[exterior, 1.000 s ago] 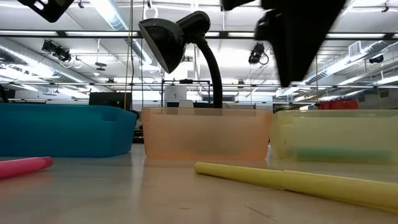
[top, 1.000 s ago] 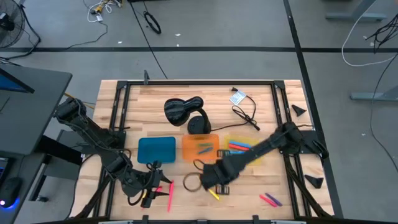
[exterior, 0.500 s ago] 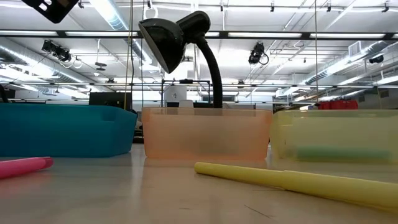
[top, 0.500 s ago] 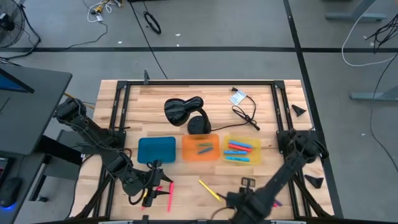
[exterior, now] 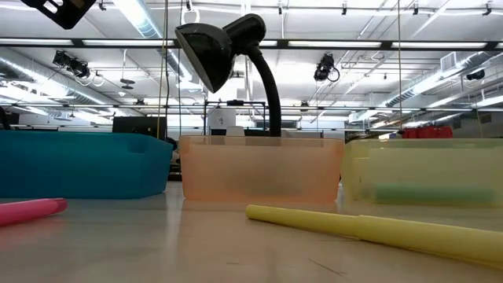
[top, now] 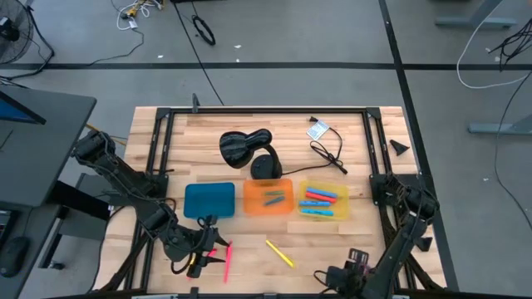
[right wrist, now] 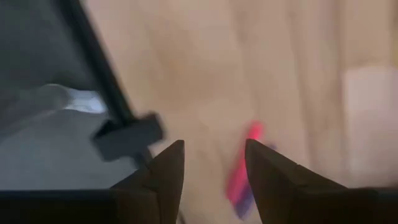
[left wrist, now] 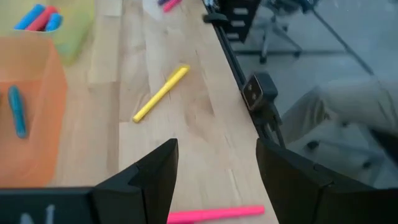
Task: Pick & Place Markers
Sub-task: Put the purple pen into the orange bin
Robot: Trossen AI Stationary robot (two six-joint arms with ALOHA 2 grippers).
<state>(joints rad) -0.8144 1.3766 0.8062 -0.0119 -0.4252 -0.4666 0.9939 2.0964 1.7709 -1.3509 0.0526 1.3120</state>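
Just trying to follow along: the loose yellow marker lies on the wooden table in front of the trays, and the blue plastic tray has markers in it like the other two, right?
Not quite. In the high view the blue rectangular plastic tray shows no markers inside. The orange plastic tray and yellow plastic tray do hold some. The loose yellow marker does lie on the wooden table in front of the trays.

No text, label, brand, number or sign can be read in any of the views. The small white tag (top: 317, 130) lying near the far edge of the pale wooden slatted desk (top: 249, 257) may carry print, but it is too small to make out.
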